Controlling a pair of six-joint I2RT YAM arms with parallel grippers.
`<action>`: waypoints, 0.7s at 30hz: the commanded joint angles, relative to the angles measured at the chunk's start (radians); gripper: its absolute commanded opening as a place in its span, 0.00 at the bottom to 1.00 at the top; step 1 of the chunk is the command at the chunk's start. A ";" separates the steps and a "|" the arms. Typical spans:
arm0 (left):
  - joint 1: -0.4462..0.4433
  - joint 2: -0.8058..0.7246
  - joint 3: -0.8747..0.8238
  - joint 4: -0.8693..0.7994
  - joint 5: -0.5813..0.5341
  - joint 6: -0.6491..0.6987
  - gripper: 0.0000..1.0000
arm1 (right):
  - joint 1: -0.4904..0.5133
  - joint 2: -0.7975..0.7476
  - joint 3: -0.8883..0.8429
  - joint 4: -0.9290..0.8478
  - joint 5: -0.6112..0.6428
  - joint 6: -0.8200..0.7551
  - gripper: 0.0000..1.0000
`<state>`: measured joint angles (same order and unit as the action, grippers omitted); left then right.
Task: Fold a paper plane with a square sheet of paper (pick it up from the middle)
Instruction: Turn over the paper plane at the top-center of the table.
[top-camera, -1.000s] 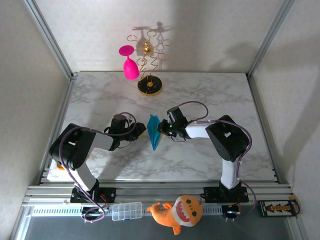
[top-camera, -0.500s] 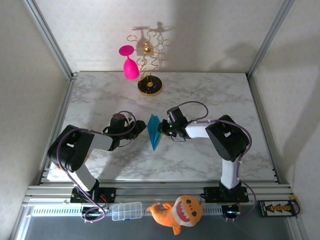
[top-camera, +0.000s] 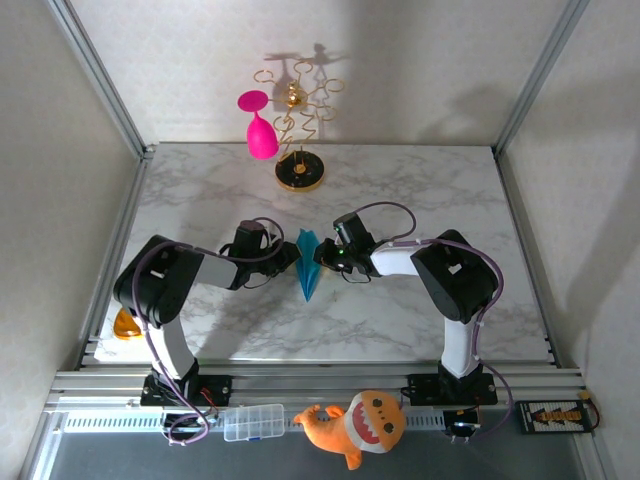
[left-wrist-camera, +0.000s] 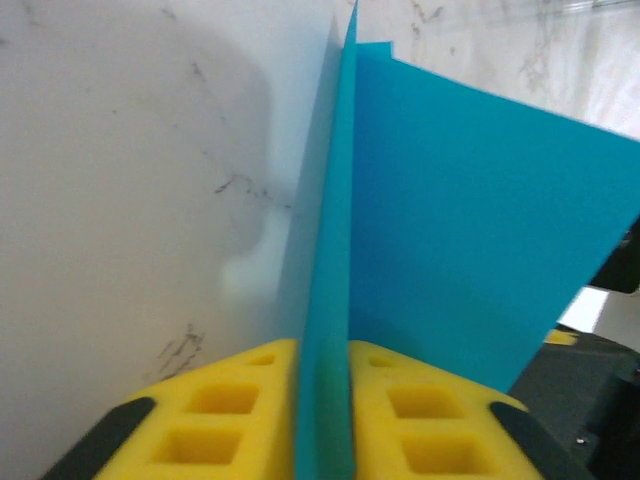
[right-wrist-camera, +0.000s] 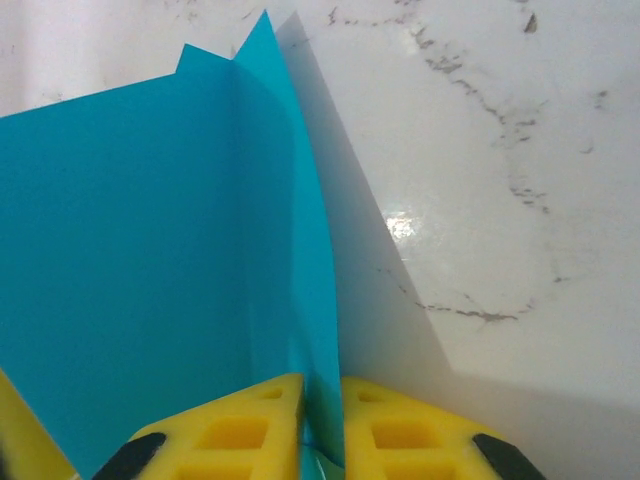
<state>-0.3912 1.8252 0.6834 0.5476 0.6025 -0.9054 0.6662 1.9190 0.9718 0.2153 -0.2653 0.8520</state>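
While the clear compartment box (top-camera: 253, 422) lies on the rail in front of the desk's (top-camera: 420, 190) near edge, its contents are too small to make out. The orange plush toy (top-camera: 358, 424) lies on the rail just right of it. Near the desk's far edge, the pink goblet (top-camera: 261, 128) hangs upside down on the gold stand (top-camera: 298, 170).

Both arms lie low and bent, forearms reaching inward so the grippers face each other at the desk's middle. The turquoise paper plane (top-camera: 308, 264) sits between them, narrow, its tip pointing at the near edge. The left gripper (top-camera: 288, 262) pinches the paper's upright fold between its yellow pads (left-wrist-camera: 230, 405), a flat panel spreading to one side. The right gripper (top-camera: 321, 260) likewise has its jaws pressed on a standing crease of the paper from the opposite side.
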 joint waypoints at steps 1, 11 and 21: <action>-0.006 0.016 0.025 -0.039 -0.018 0.019 0.13 | -0.014 0.015 0.024 -0.025 -0.003 -0.021 0.18; 0.010 -0.059 -0.009 -0.047 -0.090 -0.022 0.00 | -0.030 -0.032 -0.006 0.011 0.047 -0.010 0.04; 0.010 -0.106 -0.090 0.010 -0.173 -0.118 0.00 | -0.030 -0.070 -0.068 0.047 0.070 0.032 0.02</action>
<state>-0.3882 1.7374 0.6201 0.5289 0.4793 -0.9798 0.6426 1.8809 0.9264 0.2432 -0.2199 0.8639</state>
